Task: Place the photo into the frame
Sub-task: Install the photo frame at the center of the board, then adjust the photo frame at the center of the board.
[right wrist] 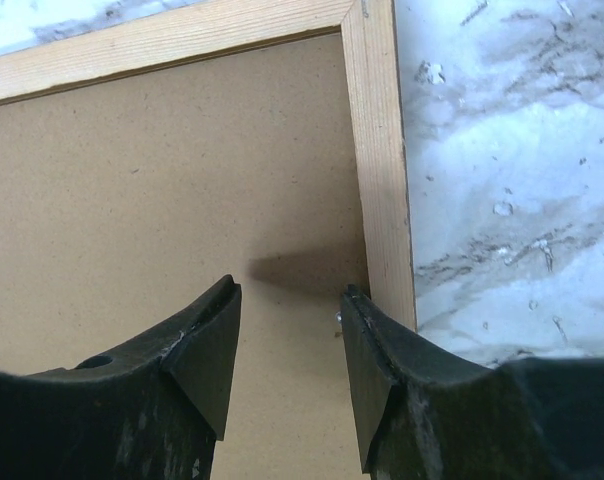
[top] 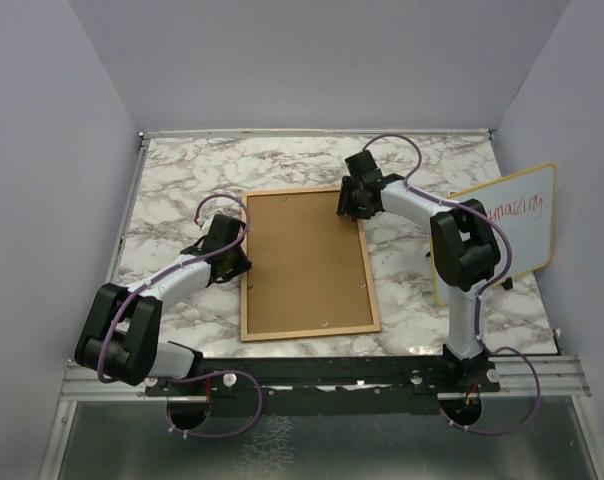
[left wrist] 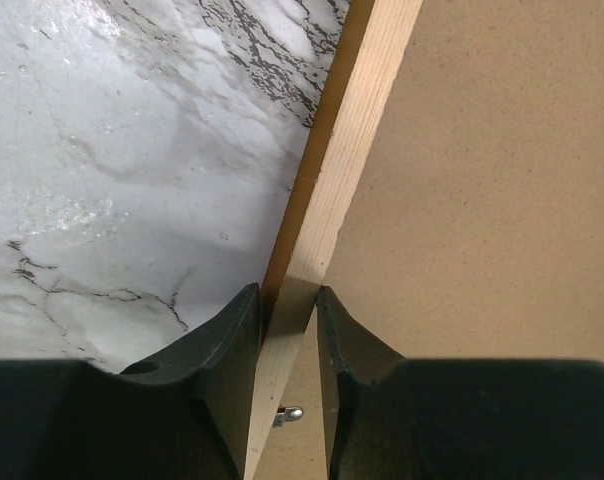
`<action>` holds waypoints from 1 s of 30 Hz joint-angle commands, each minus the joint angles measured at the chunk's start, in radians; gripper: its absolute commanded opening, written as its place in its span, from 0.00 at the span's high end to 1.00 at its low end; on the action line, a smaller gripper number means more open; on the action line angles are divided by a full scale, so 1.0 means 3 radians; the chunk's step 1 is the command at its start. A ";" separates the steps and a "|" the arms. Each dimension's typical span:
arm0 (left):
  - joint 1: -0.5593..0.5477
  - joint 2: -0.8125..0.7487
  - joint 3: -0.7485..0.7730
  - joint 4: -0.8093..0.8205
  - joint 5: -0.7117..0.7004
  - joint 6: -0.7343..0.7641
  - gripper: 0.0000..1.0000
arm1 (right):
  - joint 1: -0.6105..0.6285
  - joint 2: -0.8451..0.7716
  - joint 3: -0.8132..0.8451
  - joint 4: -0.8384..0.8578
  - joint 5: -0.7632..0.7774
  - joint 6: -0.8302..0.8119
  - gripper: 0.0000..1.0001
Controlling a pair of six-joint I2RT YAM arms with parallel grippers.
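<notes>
The frame (top: 307, 265) is lying back-up, its long axis running near-to-far. The left gripper (left wrist: 287, 300) is pinching its left rim; the right gripper (right wrist: 290, 295) is hovering, jaws parted and empty.

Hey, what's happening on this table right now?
The frame lies back side up on the marble table. The left gripper is closed on its left rim, while the right gripper hovers open over the far right corner of the back board. No photo is in view.
</notes>
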 commanded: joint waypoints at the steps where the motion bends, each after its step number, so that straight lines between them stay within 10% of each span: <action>1: 0.0053 0.0049 0.0013 -0.0092 -0.0049 0.0068 0.71 | -0.0109 -0.0090 -0.0256 -0.0315 0.0050 -0.0097 0.50; 20: 0.0053 -0.0069 -0.0104 0.0083 0.0557 0.0119 0.61 | -0.0107 -0.0795 -0.0588 0.0089 -0.0246 -0.0216 0.49; 30: 0.0050 -0.0060 -0.0250 0.0130 0.0953 0.0058 0.85 | -0.0104 -0.0912 -0.0812 0.0311 -0.0605 -0.0222 0.49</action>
